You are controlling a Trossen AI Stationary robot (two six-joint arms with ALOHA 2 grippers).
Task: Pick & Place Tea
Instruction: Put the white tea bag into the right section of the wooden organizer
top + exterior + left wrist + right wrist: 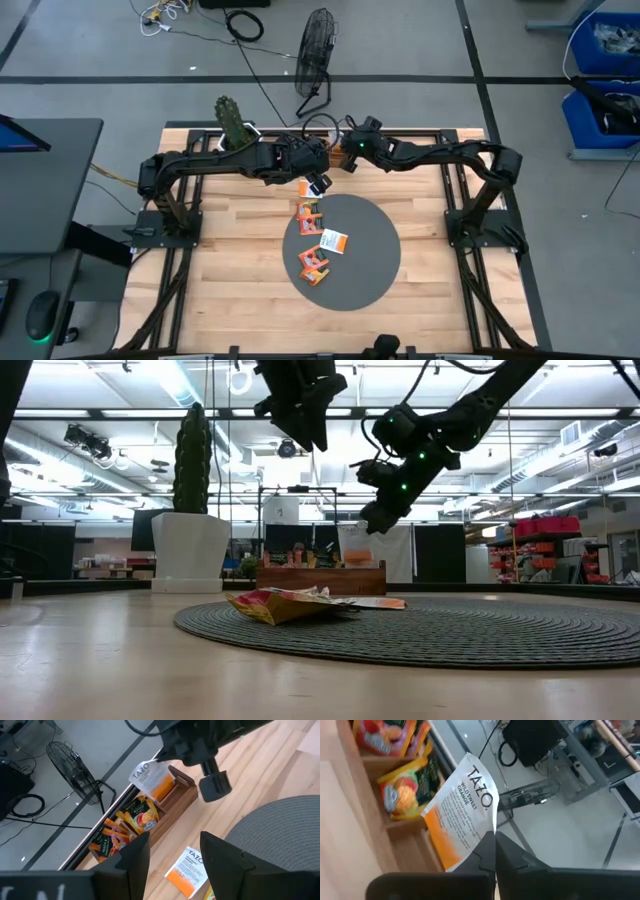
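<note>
A brown wooden tray (170, 812) stands at the table's far edge, and several orange and red tea sachets (132, 820) stand in its compartments. My right gripper (495, 841) is shut on a white and orange sachet (462, 805) over the tray's end compartment; this also shows in the low view (357, 546). My left gripper (175, 855) is open and empty, raised near the disc's far edge (318, 185). Several sachets (322, 250) lie on the grey disc (370, 270). One more sachet (187, 870) lies flat on the wood next to the disc. My right gripper pinches the sachet by one edge near a corner (481, 834) between its two fingers. The fingers slant down toward the tray. The sachet hangs tilted below them, its orange end (162, 787) at the end compartment's mouth. I cannot tell if it touches the tray.
A potted cactus (232, 122) stands at the far left of the table, next to the tray. A floor fan (315, 50) and cables lie beyond the far edge. Bare wood shows in front and to the left of the disc (230, 280).
</note>
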